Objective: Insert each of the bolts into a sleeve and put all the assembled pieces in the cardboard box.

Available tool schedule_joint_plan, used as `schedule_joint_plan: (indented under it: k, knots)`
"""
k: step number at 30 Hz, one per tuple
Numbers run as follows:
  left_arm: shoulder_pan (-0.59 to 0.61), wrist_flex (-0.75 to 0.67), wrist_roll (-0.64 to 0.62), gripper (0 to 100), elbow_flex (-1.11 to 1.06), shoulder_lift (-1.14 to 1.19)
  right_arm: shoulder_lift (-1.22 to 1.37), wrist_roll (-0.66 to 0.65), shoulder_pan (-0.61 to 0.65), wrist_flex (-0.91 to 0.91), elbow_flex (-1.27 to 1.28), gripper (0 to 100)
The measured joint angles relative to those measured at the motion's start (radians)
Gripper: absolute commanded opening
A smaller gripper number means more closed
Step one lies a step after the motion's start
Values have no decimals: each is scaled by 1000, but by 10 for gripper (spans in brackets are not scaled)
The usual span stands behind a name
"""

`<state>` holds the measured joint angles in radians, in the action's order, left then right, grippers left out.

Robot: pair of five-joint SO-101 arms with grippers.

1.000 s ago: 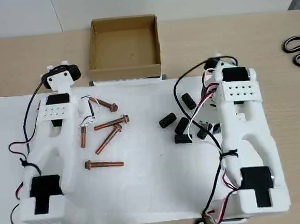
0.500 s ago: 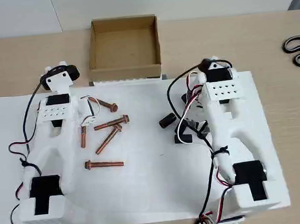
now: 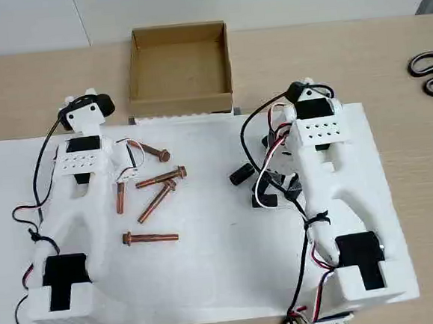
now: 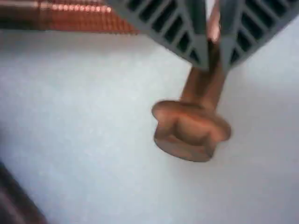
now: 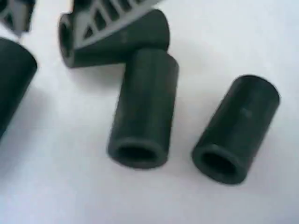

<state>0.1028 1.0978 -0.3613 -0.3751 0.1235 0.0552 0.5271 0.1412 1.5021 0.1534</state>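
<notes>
Left gripper [image 4: 213, 55] — ribbed grey fingers pinch copper flanged bolt [image 4: 192, 127]; right gripper [image 5: 46, 21] gapes over smooth black tubular sleeves [image 5: 142, 109].

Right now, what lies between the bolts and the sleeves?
Nothing: the high view shows a bare stretch of white sheet between the bolts and the sleeves.

White shells, black motor blocks on left arm [image 3: 75, 226] & right arm [image 3: 330, 175]; hole-dotted plate behind each pincer, red/black/white cables alongside. Grey fingers [image 4: 173, 23] w/ triangular ribbing on left pincer [image 4: 212, 51] & right pincer [image 5: 44, 25].
</notes>
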Motion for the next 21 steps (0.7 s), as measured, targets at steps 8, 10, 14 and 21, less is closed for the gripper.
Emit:
schedule_joint_plan:
  k: [8,10,14,21]
  knots:
    - [0,0,0,7,0,0,0,0,-41,0,0,180]
    - [0,0,0,7,0,0,0,0,-43,0,0,180]
    - [0,0,0,7,0,0,29,0,-43,-14,0,180]
    - [0,0,0,7,0,0,149,0,-41,-43,-2,180]
